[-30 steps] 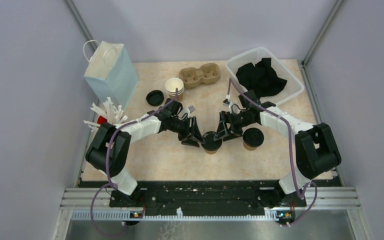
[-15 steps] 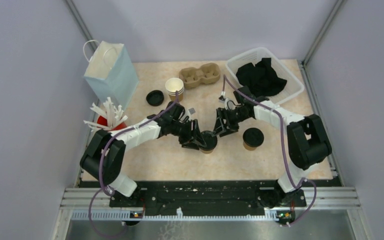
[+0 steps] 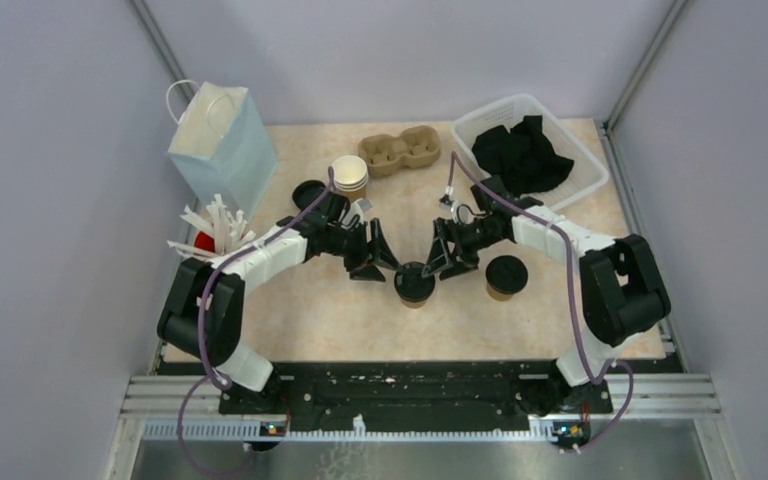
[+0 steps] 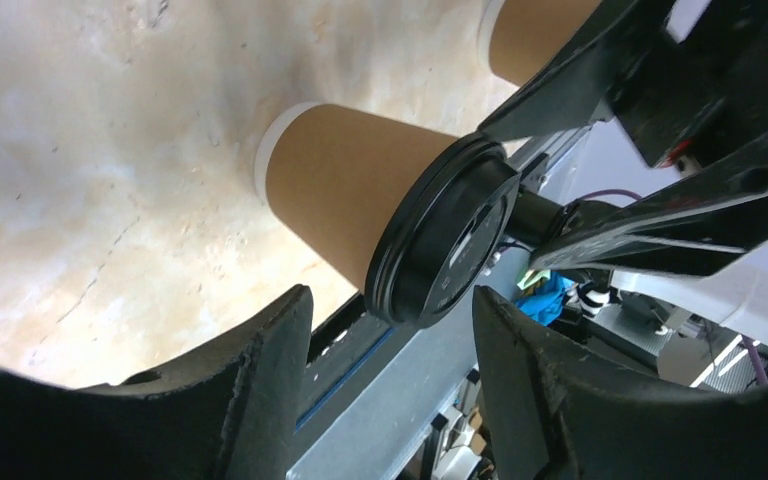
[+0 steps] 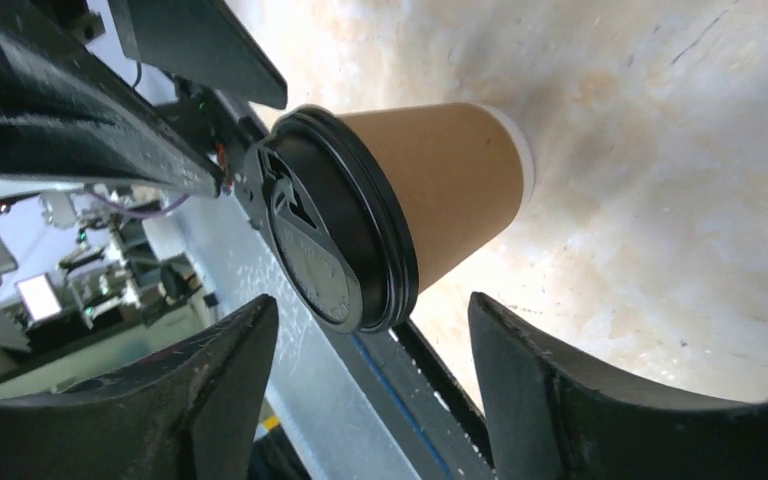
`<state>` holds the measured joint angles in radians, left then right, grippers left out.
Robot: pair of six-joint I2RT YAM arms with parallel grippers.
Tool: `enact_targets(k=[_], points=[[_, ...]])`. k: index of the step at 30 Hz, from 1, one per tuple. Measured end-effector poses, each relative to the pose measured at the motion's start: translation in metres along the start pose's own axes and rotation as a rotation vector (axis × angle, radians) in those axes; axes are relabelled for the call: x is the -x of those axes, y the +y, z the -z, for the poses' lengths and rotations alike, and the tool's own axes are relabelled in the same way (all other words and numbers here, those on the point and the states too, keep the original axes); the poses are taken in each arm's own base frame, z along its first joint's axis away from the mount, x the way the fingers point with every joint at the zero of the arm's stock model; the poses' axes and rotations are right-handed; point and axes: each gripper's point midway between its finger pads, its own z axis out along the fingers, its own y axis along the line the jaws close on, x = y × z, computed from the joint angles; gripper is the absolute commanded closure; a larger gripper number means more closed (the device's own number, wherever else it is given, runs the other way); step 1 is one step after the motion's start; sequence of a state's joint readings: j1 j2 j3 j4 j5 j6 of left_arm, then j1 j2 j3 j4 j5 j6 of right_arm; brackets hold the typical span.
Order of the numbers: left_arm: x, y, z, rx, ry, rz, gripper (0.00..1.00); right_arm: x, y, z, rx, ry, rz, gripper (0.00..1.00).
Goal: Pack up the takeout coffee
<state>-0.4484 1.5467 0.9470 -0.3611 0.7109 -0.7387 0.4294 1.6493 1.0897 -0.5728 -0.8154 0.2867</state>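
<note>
A kraft cup with a black lid [image 3: 413, 283] stands mid-table between both grippers. It lies ahead of the jaws in the left wrist view [image 4: 350, 195] and the right wrist view [image 5: 445, 185]. My left gripper [image 3: 375, 258] is open and empty just left of it, not touching; its jaws are both left of the lid [image 4: 390, 300]. My right gripper [image 3: 445, 262] is open and empty just right of it [image 5: 372, 305]. A second lidded cup [image 3: 506, 276] stands further right, under the right forearm, and shows in the left wrist view [image 4: 535, 35].
Open paper cups [image 3: 349, 175] and a loose black lid [image 3: 309, 193] sit behind the left arm. Cardboard carrier [image 3: 400, 150] at the back centre. White paper bag [image 3: 222, 145] back left, red cup of white sticks [image 3: 210, 235] left, basket with black cloth [image 3: 585, 165] back right.
The left gripper, which was around the middle cup half a second ago, has drawn back to the left and stands off it. The right gripper has barely shifted. The cup stays put.
</note>
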Motion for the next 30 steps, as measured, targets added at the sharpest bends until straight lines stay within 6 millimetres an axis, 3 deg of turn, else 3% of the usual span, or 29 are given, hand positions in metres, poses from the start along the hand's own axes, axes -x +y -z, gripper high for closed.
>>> enact_targets(k=[4, 9, 14, 20, 22, 25, 30], points=[[0.0, -0.002, -0.004, -0.036, 0.017, -0.008, 0.46, -0.012, -0.002, -0.006, 0.04, 0.031, -0.03, 0.44], [-0.012, 0.009, -0.009, -0.041, 0.053, 0.007, 0.54, -0.014, -0.013, -0.017, 0.047, 0.044, -0.069, 0.55], [-0.016, 0.01, -0.008, -0.057, 0.051, -0.007, 0.53, -0.008, -0.014, -0.017, 0.031, 0.031, -0.08, 0.52], [-0.023, 0.012, -0.003, -0.033, 0.052, -0.011, 0.38, 0.006, -0.014, -0.013, -0.019, 0.006, -0.06, 0.29], [-0.022, 0.011, -0.001, -0.016, 0.054, -0.004, 0.32, 0.004, -0.014, -0.012, -0.026, 0.011, -0.059, 0.27], [-0.012, -0.001, 0.003, -0.017, 0.032, -0.021, 0.29, -0.002, -0.007, -0.008, -0.024, 0.018, -0.054, 0.3], [0.004, -0.018, 0.005, -0.051, -0.007, -0.061, 0.43, -0.013, 0.002, -0.014, -0.007, 0.027, -0.036, 0.45]])
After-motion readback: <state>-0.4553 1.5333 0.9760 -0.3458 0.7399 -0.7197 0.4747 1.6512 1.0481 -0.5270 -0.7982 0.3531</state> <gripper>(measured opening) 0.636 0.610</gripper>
